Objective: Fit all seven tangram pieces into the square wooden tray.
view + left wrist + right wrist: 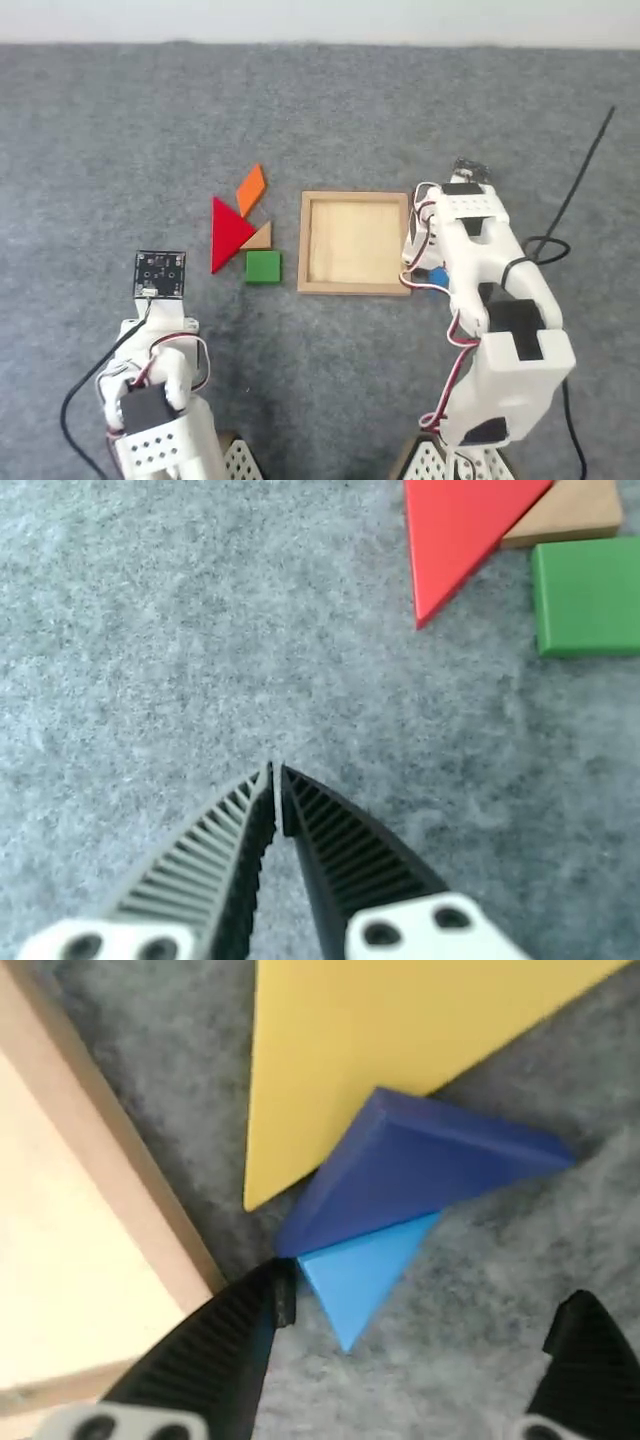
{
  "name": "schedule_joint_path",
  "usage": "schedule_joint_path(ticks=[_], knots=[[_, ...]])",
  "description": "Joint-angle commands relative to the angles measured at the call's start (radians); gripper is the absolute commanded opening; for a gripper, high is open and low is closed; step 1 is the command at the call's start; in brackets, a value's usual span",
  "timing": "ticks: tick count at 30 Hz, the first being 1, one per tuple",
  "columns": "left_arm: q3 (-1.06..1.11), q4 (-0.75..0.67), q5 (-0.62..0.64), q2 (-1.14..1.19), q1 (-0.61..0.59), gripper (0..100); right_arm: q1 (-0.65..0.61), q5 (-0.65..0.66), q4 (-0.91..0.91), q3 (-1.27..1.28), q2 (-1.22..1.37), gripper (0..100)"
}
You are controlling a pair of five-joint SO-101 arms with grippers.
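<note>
Right gripper (pixel 430 1305) spread wide around light-blue triangle (pixel 360 1270) at tray's (pixel 305 245) 4 o'clock, left gripper (pixel 276 780) clenched empty; the touching dark-blue piece (pixel 430 1170) may get dragged along on closing.

Tray (pixel 305 243) sits centre frame; red triangle (pixel 228 232), orange piece (pixel 252 189), green square (pixel 263 266) clustered just left; arm (pixel 470 250) over its right edge.

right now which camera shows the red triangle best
The high view: the whole red triangle lies left of the tray, beside the tan piece. The left wrist view catches just its pointed end, cropped. The right wrist view faces the yellow piece and blue pieces instead.
</note>
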Motion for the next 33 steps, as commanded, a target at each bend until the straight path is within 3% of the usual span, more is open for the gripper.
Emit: schedule_joint_path(ticks=[1, 10, 15, 17, 27, 30, 33], knots=[[-0.010, 0.006, -0.008, -0.018, -0.006, 1, 0.041, 0.026, 0.021, -0.037, 0.002, 39.4], [-0.010, 0.006, -0.008, -0.018, -0.006, 1, 0.061, 0.072, 0.027, -0.055, -0.002, 39.1], [-0.010, 0.006, -0.008, -0.018, -0.006, 1, 0.061, 0.153, 0.035, -0.055, -0.016, 24.2], [-0.010, 0.006, -0.008, -0.018, -0.006, 1, 0.062, 0.199, 0.067, -0.060, -0.054, 20.4], [-0.010, 0.006, -0.008, -0.018, -0.005, 1, 0.188, 0.262, 0.286, -0.080, -0.398, 20.3], [-0.010, 0.006, -0.008, -0.018, -0.003, 1, 0.174, 0.259, 0.162, -0.055, -0.401, 19.9], [-0.010, 0.006, -0.008, -0.018, -0.003, 1, 0.140, 0.261, -0.102, 0.014, -0.329, 19.8]])
